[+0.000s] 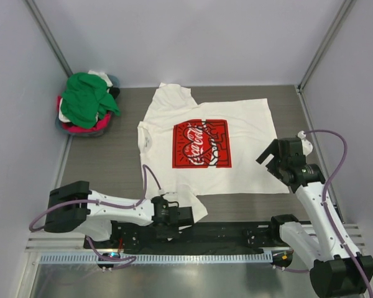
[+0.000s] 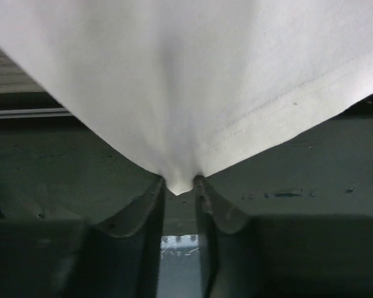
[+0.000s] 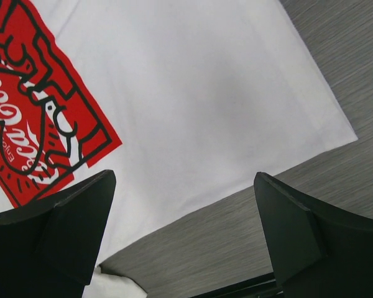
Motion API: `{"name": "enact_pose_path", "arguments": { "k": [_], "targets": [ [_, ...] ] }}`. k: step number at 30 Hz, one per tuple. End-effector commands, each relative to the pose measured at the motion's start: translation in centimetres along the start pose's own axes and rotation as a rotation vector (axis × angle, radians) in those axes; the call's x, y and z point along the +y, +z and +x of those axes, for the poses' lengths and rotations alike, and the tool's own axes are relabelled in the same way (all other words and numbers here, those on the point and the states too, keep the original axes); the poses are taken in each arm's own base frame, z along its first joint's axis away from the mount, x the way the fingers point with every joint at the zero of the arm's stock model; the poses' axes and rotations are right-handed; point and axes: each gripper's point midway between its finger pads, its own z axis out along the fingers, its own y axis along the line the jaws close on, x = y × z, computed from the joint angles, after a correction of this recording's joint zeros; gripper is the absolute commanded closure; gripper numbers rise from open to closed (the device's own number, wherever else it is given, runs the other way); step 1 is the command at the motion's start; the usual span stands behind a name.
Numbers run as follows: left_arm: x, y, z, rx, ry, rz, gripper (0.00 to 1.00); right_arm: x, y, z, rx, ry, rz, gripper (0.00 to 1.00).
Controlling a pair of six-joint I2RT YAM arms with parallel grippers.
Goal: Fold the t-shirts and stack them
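Step in hand, as I judge it: first fold of the Coca-Cola t-shirt (image 1: 236,127), spread print-up mid-table. Left gripper (image 2: 179,181) is pinched on its near sleeve. Right gripper (image 3: 183,186) hangs wide open and empty over the hem corner. Next I carry the sleeve inward. The far-left basket (image 1: 104,131) holds a green t-shirt (image 1: 84,99) atop others

Lab cell: white panels (image 1: 193,37), metal struts (image 1: 50,37)

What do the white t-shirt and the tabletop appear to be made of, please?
The white t-shirt looks like soft, matte knit fabric, probably cotton: it puckers where the left gripper pinches it, and a stitched hem shows. The tabletop looks like grey wood-grain laminate, judging by its fine streaks, though I cannot be sure.
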Motion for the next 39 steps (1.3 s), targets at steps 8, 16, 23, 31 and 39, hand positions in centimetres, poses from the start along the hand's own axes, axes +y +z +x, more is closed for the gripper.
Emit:
{"name": "enact_pose_path", "arguments": {
  "k": [8, 16, 23, 31, 39],
  "targets": [
    [3.7, -4.1, -6.3, -0.243, -0.081, -0.126, 1.0, -4.2, 2.5, 1.6, 0.062, 0.17, 0.147, 0.0],
    [9.9, -10.6, -11.5, -0.378, -0.194, -0.037, 1.0, -7.5, 4.8, 5.4, 0.153, 0.313, 0.263, 0.01],
    [11.2, -10.0, -10.8, -0.358, -0.21, -0.043, 1.0, -10.1, 5.6, 6.2, 0.099, 0.441, 0.32, 0.12],
    [11.1, -9.6, -10.5, -0.354, -0.214, -0.008, 1.0, -11.6, 7.1, 5.8, 0.083, 0.46, 0.361, 0.27],
    [10.7, -9.1, -10.2, -0.34, -0.227, 0.014, 1.0, -11.5, 7.7, 5.6, 0.071, 0.447, 0.337, 0.72]
  ]
}}
